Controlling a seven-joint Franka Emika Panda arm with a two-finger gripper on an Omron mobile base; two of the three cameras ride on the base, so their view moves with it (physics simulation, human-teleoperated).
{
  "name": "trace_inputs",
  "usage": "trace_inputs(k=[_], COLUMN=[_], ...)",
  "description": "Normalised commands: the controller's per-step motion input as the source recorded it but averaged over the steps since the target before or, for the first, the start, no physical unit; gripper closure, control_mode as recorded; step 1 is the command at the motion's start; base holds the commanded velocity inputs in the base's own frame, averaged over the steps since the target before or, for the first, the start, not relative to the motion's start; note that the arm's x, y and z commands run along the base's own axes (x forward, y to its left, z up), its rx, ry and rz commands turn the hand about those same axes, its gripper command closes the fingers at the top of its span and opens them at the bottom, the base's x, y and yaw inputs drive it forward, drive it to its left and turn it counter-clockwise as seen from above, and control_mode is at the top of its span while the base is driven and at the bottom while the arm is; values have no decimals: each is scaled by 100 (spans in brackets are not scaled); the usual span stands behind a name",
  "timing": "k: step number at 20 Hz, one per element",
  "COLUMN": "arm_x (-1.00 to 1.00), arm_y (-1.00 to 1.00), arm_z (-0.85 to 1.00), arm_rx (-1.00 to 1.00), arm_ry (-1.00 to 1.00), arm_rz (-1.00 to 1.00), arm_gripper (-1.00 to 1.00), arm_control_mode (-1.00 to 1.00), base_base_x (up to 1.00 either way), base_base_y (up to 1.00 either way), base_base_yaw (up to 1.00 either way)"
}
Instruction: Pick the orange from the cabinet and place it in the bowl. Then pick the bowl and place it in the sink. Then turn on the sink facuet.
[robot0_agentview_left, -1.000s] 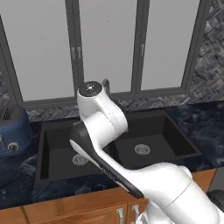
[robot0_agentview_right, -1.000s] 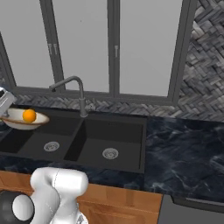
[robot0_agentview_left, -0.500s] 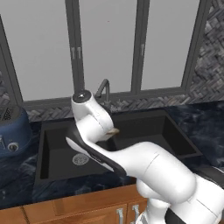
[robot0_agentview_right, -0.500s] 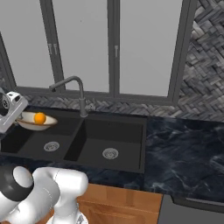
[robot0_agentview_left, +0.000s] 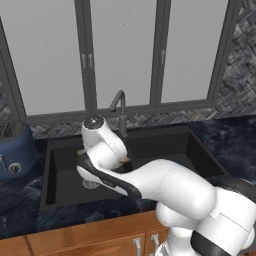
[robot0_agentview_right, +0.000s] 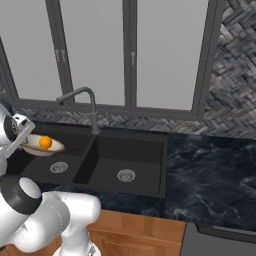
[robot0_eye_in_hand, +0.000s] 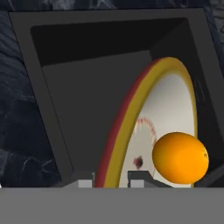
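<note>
Pincer closed on the rim of the bowl; in the hand view the two tips sit either side of the yellow-and-red rim edge at the bottom of the frame. Orange rests inside the bowl on the cream surface, near the rim by the tips.

Right base view: bowl with orange hangs above the left basin of the sink, close to that basin's back wall. Round drain lies below it, slightly right of it. Right basin lies open, with its own drain.

Sink facuet stands at the back rim between the basins; its spout arcs toward the left basin, apart from the bowl.

Dark marbled surface extends right of the sink. Blue rounded appliance sits on the surface left of the sink. No legible writing or labels anywhere.
</note>
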Motion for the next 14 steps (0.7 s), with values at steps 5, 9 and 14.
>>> trace_inputs(k=[5, 9, 14], arm_x=[18, 43, 42], arm_y=[3, 5, 5], arm_z=[-64, -63, -30], arm_rx=[2, 0, 1], arm_ry=[-10, -12, -4], arm_rz=[-1, -7, -12], arm_gripper=[100, 100, 100], arm_control_mode=[-100, -100, -100], base_base_x=[0, 0, 0], base_base_y=[0, 0, 0], base_base_yaw=[0, 0, 0])
